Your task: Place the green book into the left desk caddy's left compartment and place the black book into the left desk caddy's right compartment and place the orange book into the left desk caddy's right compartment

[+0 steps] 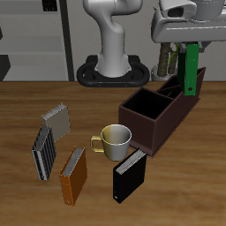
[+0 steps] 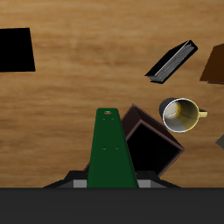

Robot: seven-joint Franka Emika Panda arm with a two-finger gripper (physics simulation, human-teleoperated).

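Jaws: the gripper point(image 1: 188, 48) holds the green book point(image 1: 192, 69) upright, above the left desk caddy point(image 1: 159, 110), over its tall end.
Black book point(image 1: 129, 176): on the table point(image 1: 177, 185), at 6 o'clock from the mug point(image 1: 115, 139).
Orange book point(image 1: 73, 175): at 8 o'clock from the mug.

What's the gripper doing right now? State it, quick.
Gripper: closed on the green book, holding it upright above the left desk caddy, at its taller slanted-wall end.

Evenly lit, flat simulator renders, low in resolution. No cast shadows beside the mug point(image 1: 116, 139) or caddy point(image 1: 159, 110). Light perhaps from above. No glare.
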